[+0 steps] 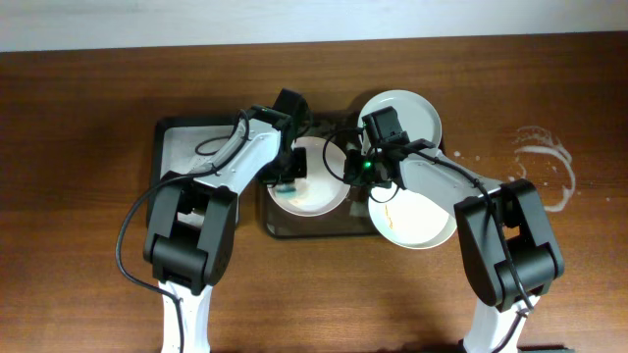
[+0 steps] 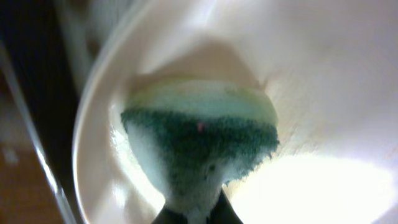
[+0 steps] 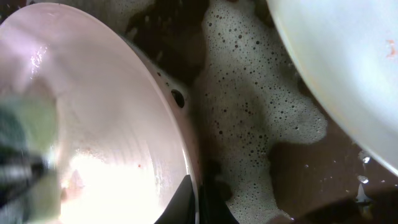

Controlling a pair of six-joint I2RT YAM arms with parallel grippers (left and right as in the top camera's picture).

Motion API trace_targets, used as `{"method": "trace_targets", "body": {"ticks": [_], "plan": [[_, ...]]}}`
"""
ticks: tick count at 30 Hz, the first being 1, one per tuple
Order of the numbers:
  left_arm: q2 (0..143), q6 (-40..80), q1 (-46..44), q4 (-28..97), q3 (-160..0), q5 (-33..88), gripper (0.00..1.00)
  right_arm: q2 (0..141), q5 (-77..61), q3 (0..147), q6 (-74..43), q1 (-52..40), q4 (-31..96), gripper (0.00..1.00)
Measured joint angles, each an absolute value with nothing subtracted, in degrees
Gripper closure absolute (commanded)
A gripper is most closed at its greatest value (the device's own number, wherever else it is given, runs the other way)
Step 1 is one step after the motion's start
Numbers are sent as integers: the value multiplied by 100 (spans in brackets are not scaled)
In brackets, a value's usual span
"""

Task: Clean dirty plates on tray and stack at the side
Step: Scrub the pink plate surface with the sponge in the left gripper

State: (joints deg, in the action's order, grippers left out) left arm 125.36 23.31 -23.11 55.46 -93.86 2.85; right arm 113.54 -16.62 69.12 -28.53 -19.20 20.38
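The left tool (image 2: 194,214) was pinched shut on a green and pale yellow sponge (image 2: 199,137), its pale yellow side pressed against the inner wall of a round white shallow plate (image 2: 311,93). The right tool (image 3: 198,200) was clamped narrowly on the rim of that same plate, with its dark fingers meeting at the plate's edge. The sponge appeared only as a blur at the left edge of the right wrist view. Seen from overhead, the two tools faced each other across this plate, which sat inside the large dark brown rectangular tray (image 1: 314,227), left of its middle. White bubbly foam (image 3: 249,118) lay on the tray floor right beside the held rim. A second white plate (image 1: 404,110) rested at the tray's far right corner. A third white plate (image 1: 422,224), with a small orange smear near its centre, overlapped the tray's near right edge. A black rectangular tub (image 1: 162,147) stood just left of the tray. To the right, well apart from the plates, a whitish soapy residue (image 1: 545,162) marked the brown wooden surface (image 1: 78,196).
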Motion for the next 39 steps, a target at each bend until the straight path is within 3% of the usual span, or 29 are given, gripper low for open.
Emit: {"method": "trace_targets", "body": {"ticks": [13,26,33,39], "plan": [[12536,2340,-2526,5030,-9343,1758,99,11358,-1660,6912,-2856,-1920,2029,96],[12538,2318,-2130,4305,-9321,676,100,11358,-1667,6912,-2853,-1916,2025,96],[12536,2311,-2005,4882,-9341,375,99,11358,-1695,6912,-2873,-1920,2008,96],[12536,2110,-1988,5400,-9365,974,99,11358,-1702,6912,-2869,-1920,2008,96]]}}
